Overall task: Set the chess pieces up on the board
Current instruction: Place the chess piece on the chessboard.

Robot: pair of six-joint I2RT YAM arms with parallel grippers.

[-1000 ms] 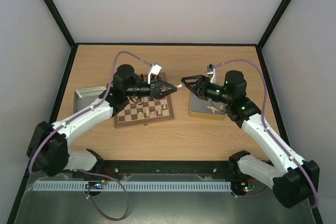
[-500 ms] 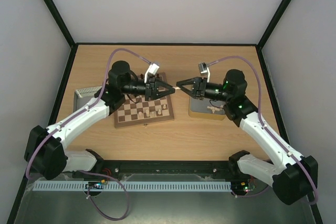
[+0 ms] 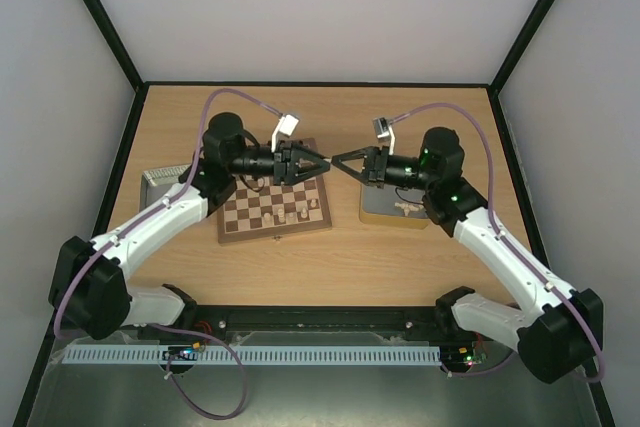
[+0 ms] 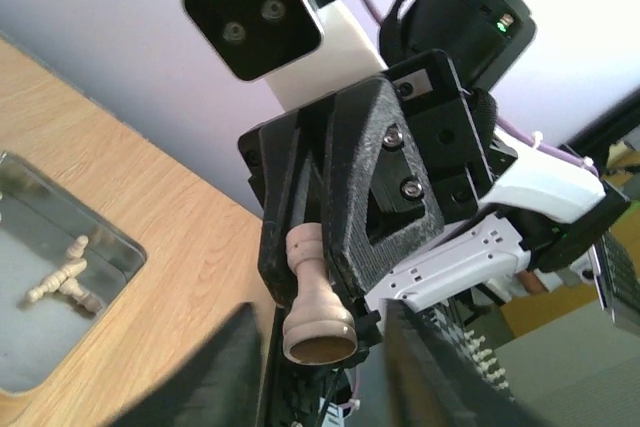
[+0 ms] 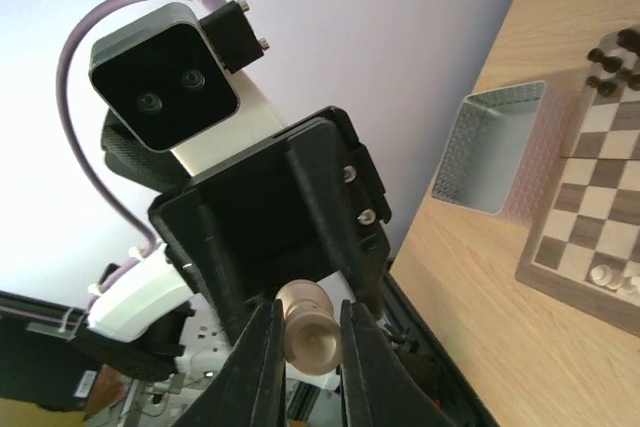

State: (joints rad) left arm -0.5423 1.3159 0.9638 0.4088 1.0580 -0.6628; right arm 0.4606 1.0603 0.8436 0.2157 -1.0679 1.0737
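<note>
Chess piece (image 4: 316, 299) is clamped mid-air by my right gripper (image 3: 340, 161) alone; I fear it twisting free and dropping at release

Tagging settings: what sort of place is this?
Likely a lab robot cell: a wooden table boxed in by plain white panels, with a chessboard and a metal tin staged.

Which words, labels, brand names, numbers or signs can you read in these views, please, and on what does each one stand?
None: no text can be read in any view.
The right wrist's camera housing and the left wrist's camera housing: two lenses each, no marking.
The board: plain squares, no letters or numbers visible on its border.
The left tin and the right tin: bare metal.
The green lights on the right arm: lights only.
</note>
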